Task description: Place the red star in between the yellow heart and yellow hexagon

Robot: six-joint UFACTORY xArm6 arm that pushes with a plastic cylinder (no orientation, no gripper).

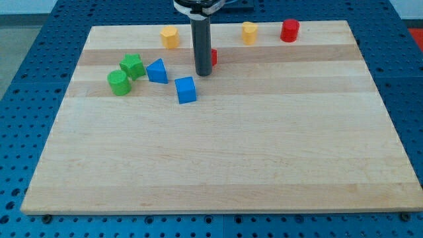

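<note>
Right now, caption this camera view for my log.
My tip hides most of the red star, below and between yellow hexagon and yellow heart.

The red star [213, 57] lies flat on the worktop, touching the right side of my tip [203, 74], mostly hidden behind the rod. The yellow hexagon [170, 37] sits up-left of my tip, the yellow heart [249, 32] up-right, near the view's top.
</note>
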